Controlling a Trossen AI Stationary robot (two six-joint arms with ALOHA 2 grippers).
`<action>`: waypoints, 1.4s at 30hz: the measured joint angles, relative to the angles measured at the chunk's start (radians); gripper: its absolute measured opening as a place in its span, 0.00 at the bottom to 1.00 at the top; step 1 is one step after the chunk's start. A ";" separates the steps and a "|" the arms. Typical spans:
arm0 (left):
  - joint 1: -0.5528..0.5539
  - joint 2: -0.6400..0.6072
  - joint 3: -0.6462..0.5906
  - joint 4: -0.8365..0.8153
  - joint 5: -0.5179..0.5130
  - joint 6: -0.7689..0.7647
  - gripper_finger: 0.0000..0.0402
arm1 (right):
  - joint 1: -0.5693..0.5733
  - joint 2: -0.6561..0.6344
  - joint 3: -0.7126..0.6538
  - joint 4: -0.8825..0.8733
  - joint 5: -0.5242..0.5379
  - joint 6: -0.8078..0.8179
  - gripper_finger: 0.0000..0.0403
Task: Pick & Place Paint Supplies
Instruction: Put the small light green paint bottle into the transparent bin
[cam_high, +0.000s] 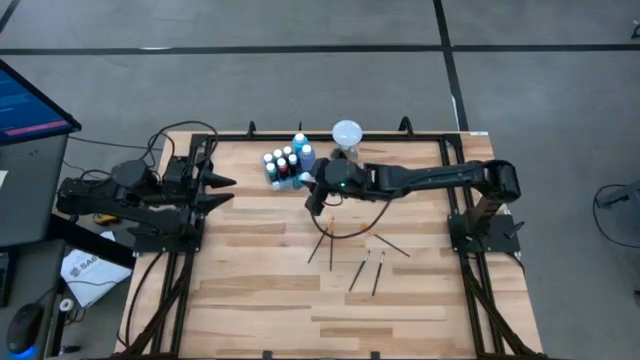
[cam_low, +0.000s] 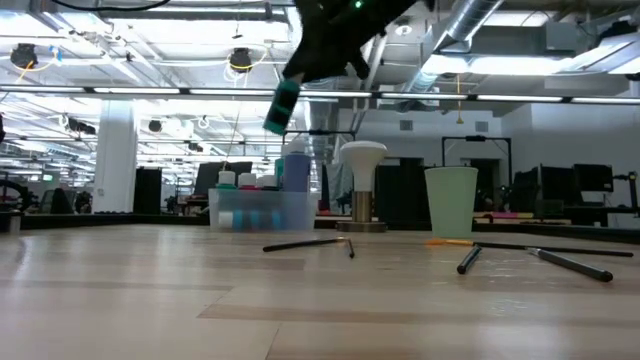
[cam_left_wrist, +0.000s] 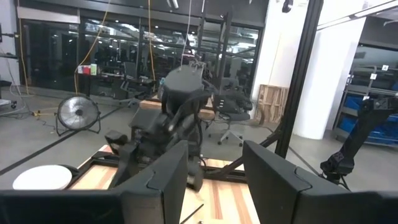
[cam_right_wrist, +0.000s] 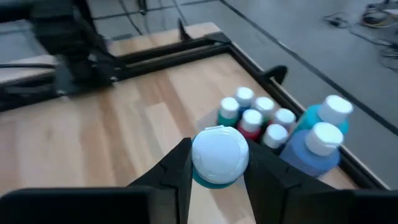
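My right gripper (cam_high: 316, 196) hangs above the table's far middle, shut on a small teal paint bottle with a white cap (cam_right_wrist: 219, 155), seen high up in the low view (cam_low: 283, 106). Just beyond it, a clear bin (cam_low: 262, 210) holds several white-capped bottles (cam_high: 284, 166), with two larger blue ones (cam_right_wrist: 320, 144) among them. Several thin brushes (cam_high: 358, 272) lie flat on the wood nearer the front edge. My left gripper (cam_left_wrist: 214, 180) stays at the table's left side, open, with nothing between its fingers. My right gripper pinches the teal bottle between its two fingers (cam_right_wrist: 177, 168) at the cap end (cam_right_wrist: 217, 177). The fingers slant down toward the table's left. The bottle is lifted clear of the table and tilts down beyond the fingertips (cam_low: 280, 115).
A white globe on a metal base (cam_low: 362, 185) stands right of the bin, at the far edge. A pale green cup (cam_low: 451, 200) stands farther right in the low view. Black frame rails (cam_high: 190, 250) border the table's sides. Bare wood stretches along the near half.
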 joint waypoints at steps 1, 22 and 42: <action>0.000 0.000 0.000 0.001 0.000 0.000 0.37 | -0.003 0.013 0.000 0.002 0.014 0.000 0.27; 0.000 0.000 0.000 0.000 0.003 0.000 0.37 | -0.052 0.306 0.294 -0.195 0.197 -0.075 0.28; 0.000 0.000 0.000 0.000 -0.001 0.000 0.37 | -0.108 0.338 0.300 -0.239 0.182 0.023 0.30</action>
